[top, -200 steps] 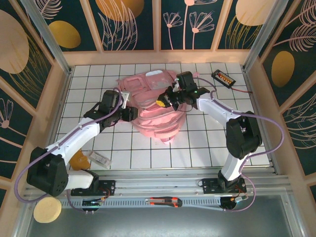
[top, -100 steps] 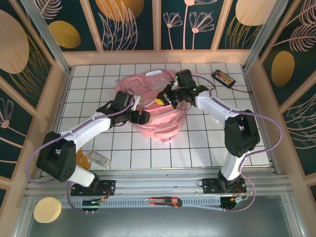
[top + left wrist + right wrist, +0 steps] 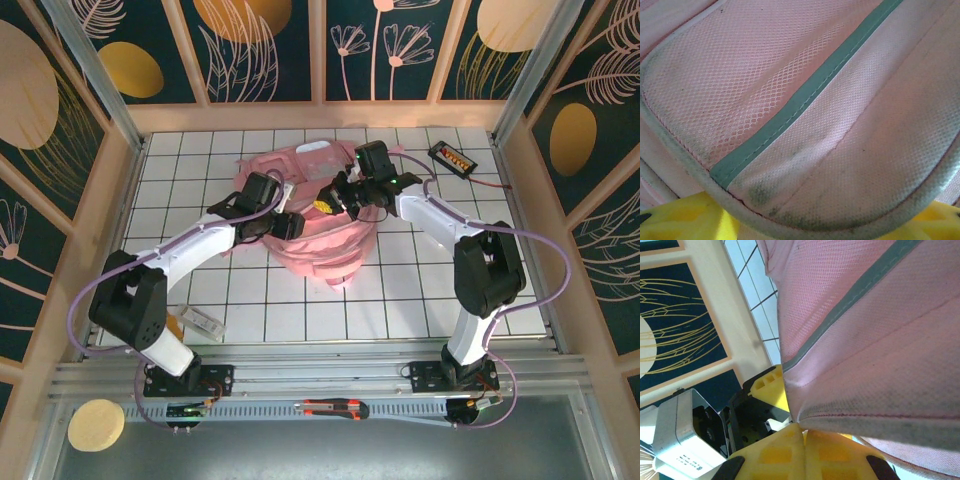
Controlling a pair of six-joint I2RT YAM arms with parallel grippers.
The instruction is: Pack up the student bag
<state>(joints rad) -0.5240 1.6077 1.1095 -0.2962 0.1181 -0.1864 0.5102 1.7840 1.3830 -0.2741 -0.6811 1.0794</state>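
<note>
Bench: white tiled bench (image 3: 400, 290) inside dark floral walls; both my arms reach toward its far middle.
Bag: the pink bag (image 3: 325, 255) lies crumpled at the far centre of the bench, between my two end effectors.
Right end effector: the right end effector (image 3: 330, 205) is closed, its yellow fingers (image 3: 775, 450) pinching a seamed edge of the bag.
Left end effector: the left end effector (image 3: 288, 226) sits at the bag's left side. The jaws stand apart, with the fingertips (image 3: 675, 222) against a mesh panel carrying a green strip (image 3: 805, 97). I see nothing clamped.
Step (judged): spreading the bag open for loading.
Risk 1: the right pinch holds only a thin hem. A hard pull could slip it free and let the mouth collapse.
Risk 2: closing the left jaws here may catch only the outer mesh, or both layers. That would shut the opening instead of spreading it.
Risk 3: an uneven pull could drag the bag across the tiles toward the black gadget (image 3: 450, 157).
Risk 4: my end effectors are near each other, so a crossing move could make them collide.
</note>
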